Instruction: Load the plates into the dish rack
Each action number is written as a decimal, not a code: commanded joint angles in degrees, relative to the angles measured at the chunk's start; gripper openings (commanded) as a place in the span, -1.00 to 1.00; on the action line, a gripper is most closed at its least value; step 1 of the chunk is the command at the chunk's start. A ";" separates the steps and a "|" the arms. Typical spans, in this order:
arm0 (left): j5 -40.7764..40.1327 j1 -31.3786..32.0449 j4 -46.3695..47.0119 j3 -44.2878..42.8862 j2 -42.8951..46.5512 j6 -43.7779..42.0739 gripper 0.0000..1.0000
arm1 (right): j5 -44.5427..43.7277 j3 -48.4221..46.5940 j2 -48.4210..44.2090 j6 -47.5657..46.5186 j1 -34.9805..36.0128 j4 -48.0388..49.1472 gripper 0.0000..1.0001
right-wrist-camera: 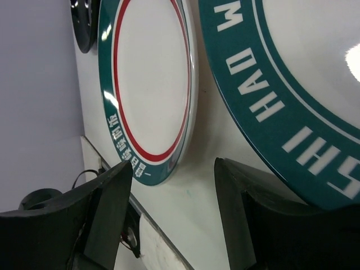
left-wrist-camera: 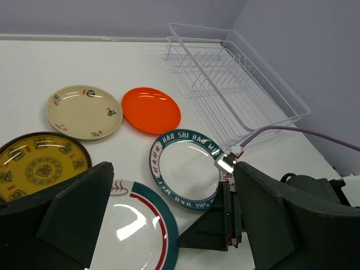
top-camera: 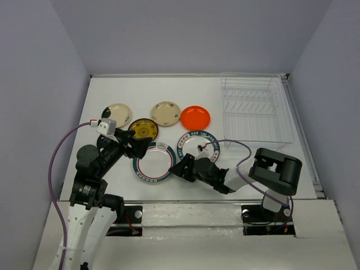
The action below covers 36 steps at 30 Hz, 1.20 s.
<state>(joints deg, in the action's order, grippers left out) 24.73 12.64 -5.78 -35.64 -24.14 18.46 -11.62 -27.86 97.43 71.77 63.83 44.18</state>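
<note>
Seven plates lie flat on the white table. Two are cream (top-camera: 118, 112) (top-camera: 166, 113), one orange-red (top-camera: 195, 117) and one amber-yellow (top-camera: 143, 129). A teal-rimmed plate with a red ring (top-camera: 153, 163) lies beside a teal-rimmed lettered plate (top-camera: 198, 143). The clear wire dish rack (top-camera: 256, 112) stands at the back right with no plates in it. My left gripper (top-camera: 138, 149) is open above the far-left rim of the red-ringed plate (left-wrist-camera: 135, 230). My right gripper (top-camera: 181, 167) is open, low over the table between the red-ringed plate (right-wrist-camera: 149, 79) and the lettered plate (right-wrist-camera: 292, 84).
The table's near edge (right-wrist-camera: 163, 230) runs just this side of the right gripper. Grey walls enclose the table on three sides. A purple cable (top-camera: 56, 157) loops off the left arm, and another (left-wrist-camera: 298, 130) runs by the rack's near corner (left-wrist-camera: 247, 126).
</note>
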 commanded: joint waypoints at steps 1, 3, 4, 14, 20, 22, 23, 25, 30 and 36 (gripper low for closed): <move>1.72 0.01 2.53 -1.80 0.32 0.09 0.98 | -2.00 -3.07 4.34 2.15 0.50 6.71 0.26; 1.72 0.10 2.62 -1.80 0.32 0.09 0.98 | -2.27 -5.61 6.01 2.32 0.50 5.04 0.15; 1.72 0.01 2.62 -1.80 0.32 0.09 0.98 | -2.53 -6.33 6.89 2.67 0.50 4.08 0.12; 1.81 0.36 2.62 -1.80 0.94 -0.09 0.98 | -4.99 -8.53 10.59 5.49 0.50 0.29 -0.46; 1.55 0.45 2.53 -1.80 1.64 -0.09 0.98 | -6.05 -7.92 7.88 3.04 0.50 -1.73 -0.86; 1.64 0.54 2.53 -1.89 1.64 -0.09 0.98 | -6.75 -7.22 2.63 -0.72 1.55 -4.36 -0.86; 1.55 0.63 2.53 -1.89 1.73 -0.09 0.98 | -7.27 -7.21 0.07 -2.32 1.56 -5.67 -0.86; 1.20 0.54 2.53 -1.80 2.08 0.09 0.98 | -9.64 -7.99 -5.90 -8.99 3.05 -10.42 -0.86; -0.20 0.63 2.18 -1.80 3.04 0.44 0.98 | -23.07 -18.67 -25.49 -30.15 2.27 -30.76 -0.86; -0.74 0.72 2.09 -1.80 3.84 0.79 0.98 | -28.29 -36.70 -29.84 -51.18 -14.58 -44.43 -0.86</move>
<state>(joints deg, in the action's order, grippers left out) 23.99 13.08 -5.45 -35.64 -21.04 18.55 -30.28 -55.07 70.65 36.58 59.77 7.16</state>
